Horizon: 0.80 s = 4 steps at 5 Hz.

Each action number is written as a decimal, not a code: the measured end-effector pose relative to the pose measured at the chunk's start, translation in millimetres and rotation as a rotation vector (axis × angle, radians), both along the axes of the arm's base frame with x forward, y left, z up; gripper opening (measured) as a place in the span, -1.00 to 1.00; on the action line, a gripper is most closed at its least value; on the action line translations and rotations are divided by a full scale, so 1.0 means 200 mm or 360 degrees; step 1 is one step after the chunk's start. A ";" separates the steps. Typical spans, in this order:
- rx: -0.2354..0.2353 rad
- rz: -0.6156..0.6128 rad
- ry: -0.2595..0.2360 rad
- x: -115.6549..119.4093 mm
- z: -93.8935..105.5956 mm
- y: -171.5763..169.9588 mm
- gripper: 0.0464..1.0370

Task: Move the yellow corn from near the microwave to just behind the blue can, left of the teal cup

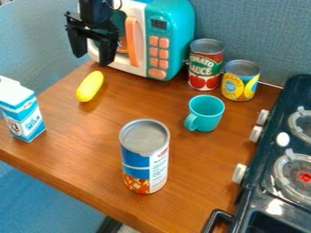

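Yellow oblong piece [90,86]: on wooden surface [79,136], near toy microwave [173,50]. End effector [92,59]: nearest it, fingers spread wide, empty; best squared across the piece's narrow middle, clear of the microwave. Microwave door: partly masked by the arm. Milk carton [21,111]: clipped at left edge.

A toy kitchen, shown by the teal toy microwave [173,43] and black toy stove [261,200]

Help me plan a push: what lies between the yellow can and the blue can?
The cup lies between the yellow can and blue can, in the camera view.
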<state>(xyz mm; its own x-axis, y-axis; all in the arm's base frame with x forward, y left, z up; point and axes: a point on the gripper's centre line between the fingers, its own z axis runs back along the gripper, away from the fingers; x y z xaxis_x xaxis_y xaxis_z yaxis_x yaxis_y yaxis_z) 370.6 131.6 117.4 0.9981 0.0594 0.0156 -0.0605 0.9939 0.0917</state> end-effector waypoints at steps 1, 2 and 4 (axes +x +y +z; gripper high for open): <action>-0.0024 -0.0002 0.0069 -0.01 -0.08 -0.01 0.92; -0.0029 -0.0004 0.0008 0.03 -0.12 0.01 0.92; -0.0078 0.0015 -0.0051 0.03 -0.17 0.19 0.92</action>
